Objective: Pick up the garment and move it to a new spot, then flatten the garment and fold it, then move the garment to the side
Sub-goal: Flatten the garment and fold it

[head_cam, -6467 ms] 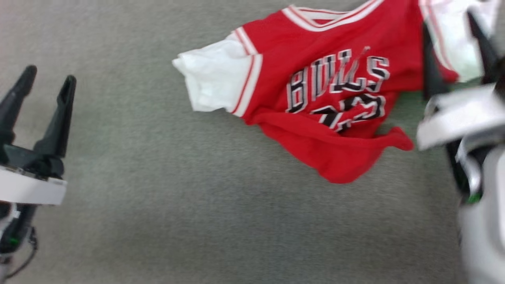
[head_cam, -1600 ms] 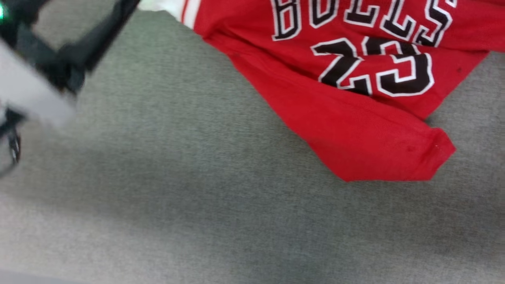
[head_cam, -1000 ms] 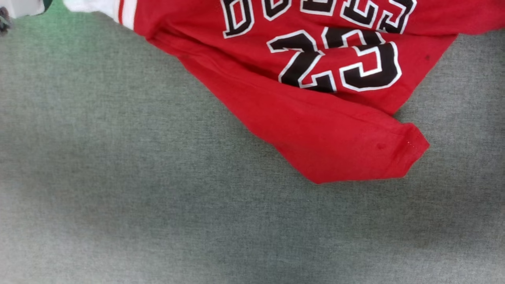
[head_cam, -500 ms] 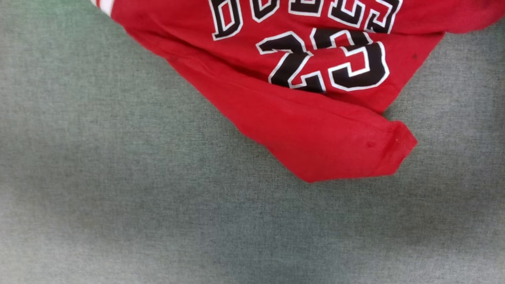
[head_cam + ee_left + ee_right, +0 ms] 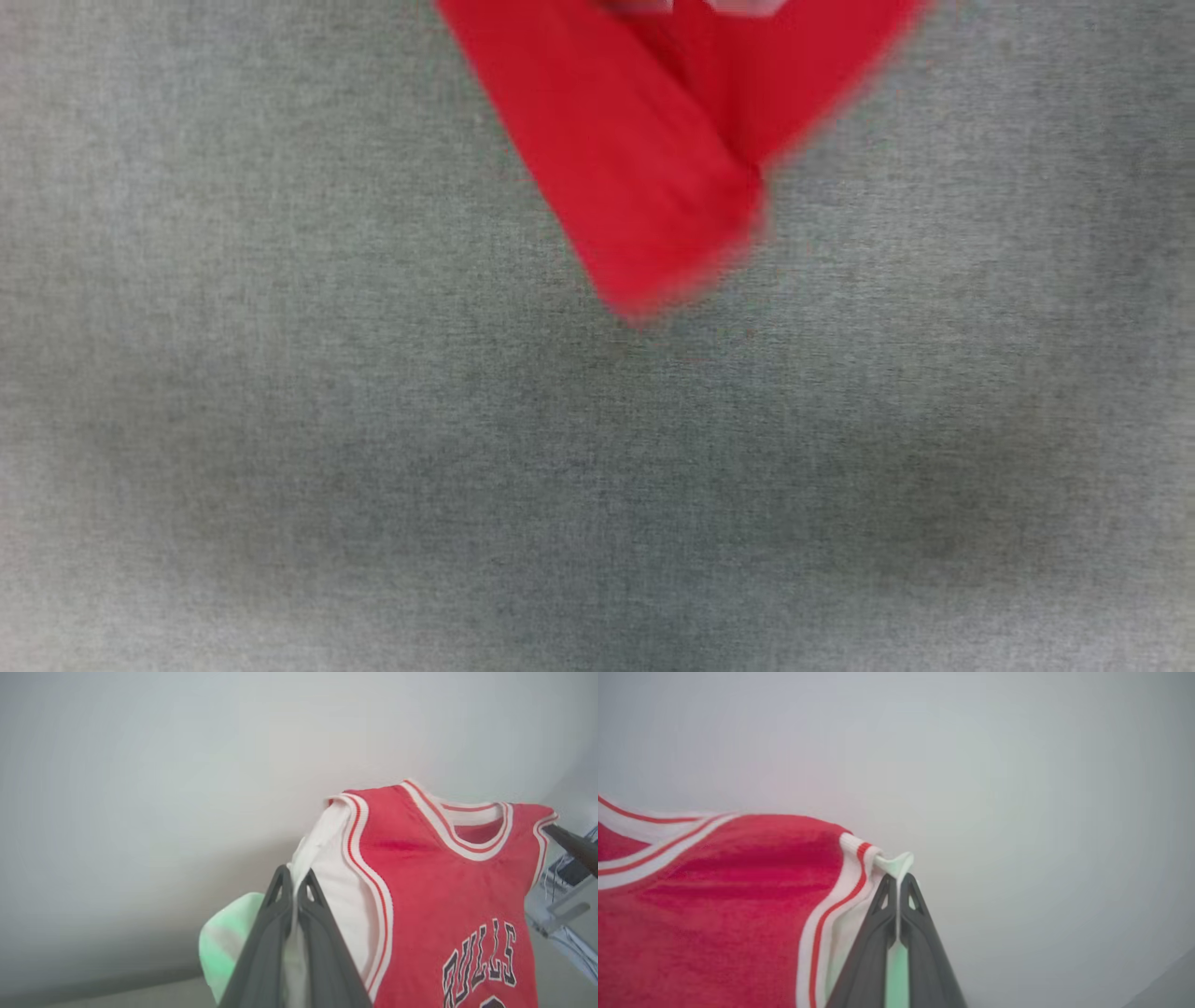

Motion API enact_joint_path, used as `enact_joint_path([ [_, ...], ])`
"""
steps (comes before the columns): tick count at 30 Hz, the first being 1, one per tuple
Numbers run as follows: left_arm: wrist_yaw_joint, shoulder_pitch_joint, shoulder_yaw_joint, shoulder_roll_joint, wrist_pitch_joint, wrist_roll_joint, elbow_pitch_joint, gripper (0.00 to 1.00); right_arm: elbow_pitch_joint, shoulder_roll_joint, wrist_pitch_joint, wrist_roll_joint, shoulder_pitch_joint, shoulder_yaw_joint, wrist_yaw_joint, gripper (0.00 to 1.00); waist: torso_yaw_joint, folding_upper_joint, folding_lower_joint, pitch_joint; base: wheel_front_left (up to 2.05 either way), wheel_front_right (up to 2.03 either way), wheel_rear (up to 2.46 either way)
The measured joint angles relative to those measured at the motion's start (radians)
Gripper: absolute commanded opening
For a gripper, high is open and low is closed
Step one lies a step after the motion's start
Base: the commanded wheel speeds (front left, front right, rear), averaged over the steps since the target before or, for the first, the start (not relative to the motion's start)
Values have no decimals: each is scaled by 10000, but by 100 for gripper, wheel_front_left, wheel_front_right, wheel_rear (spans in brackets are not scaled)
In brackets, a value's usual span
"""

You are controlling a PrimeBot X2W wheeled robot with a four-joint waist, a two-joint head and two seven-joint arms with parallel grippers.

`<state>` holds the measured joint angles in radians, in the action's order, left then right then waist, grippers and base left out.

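The garment point(image 5: 448, 896) is a red shirt with white sleeves and dark lettering, hanging spread between both arms in the left wrist view. My left gripper point(image 5: 295, 882) is shut on its white sleeve. At the far shoulder a dark fingertip point(image 5: 572, 844) of the other arm pinches the cloth. In the right wrist view my right gripper point(image 5: 899, 882) is shut on white sleeve cloth beside the striped trim of the garment point(image 5: 714, 905). The head view catches the garment's blurred red lower end point(image 5: 644, 177) dangling over the grey surface.
A grey fabric surface point(image 5: 373, 467) spreads below in the head view. A pale plain wall point(image 5: 187, 765) stands behind the garment in both wrist views. The right arm's pale body point(image 5: 565, 924) shows at the right edge of the left wrist view.
The garment has risen off the grey surface: its print has left the top of the head view and only a narrow red hanging end remains. My left gripper closed on the sleeve.
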<state>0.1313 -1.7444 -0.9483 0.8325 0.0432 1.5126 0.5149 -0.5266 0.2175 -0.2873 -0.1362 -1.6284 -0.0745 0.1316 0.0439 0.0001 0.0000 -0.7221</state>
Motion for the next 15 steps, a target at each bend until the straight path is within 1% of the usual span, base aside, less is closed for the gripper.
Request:
enact_joint_path([
  [4, 0, -1300, 897, -431, -1494, -38, 704, 0, -334, -694, 1574, 1273, -1231, 959, 0, 0, -100, -1, 0, 204, 0, 0, 0],
  [7, 2, -1739, 1425, -669, -2197, 222, 759, 0, -573, -965, 2638, 1988, -1804, 1505, 0, 0, -150, 0, 0, 402, 0, 0, 0],
  [9, 2, -1750, 1501, -719, -2230, 401, 757, 0, -807, -1030, 3003, 2194, -1988, 1670, 0, 0, -167, 0, 0, 547, 0, 0, 0],
  [11, 2, -1514, 1396, -625, -2134, 439, 639, 0, -1139, -1014, 3179, 2318, -2003, 1517, 0, 0, -171, 0, 0, 684, 0, 0, 0],
  [15, 0, -131, 1198, -374, -2017, 757, 73, 0, -1476, -775, 3333, 2144, -1315, 855, 0, 0, -127, 0, 0, 917, 0, 0, 0],
])
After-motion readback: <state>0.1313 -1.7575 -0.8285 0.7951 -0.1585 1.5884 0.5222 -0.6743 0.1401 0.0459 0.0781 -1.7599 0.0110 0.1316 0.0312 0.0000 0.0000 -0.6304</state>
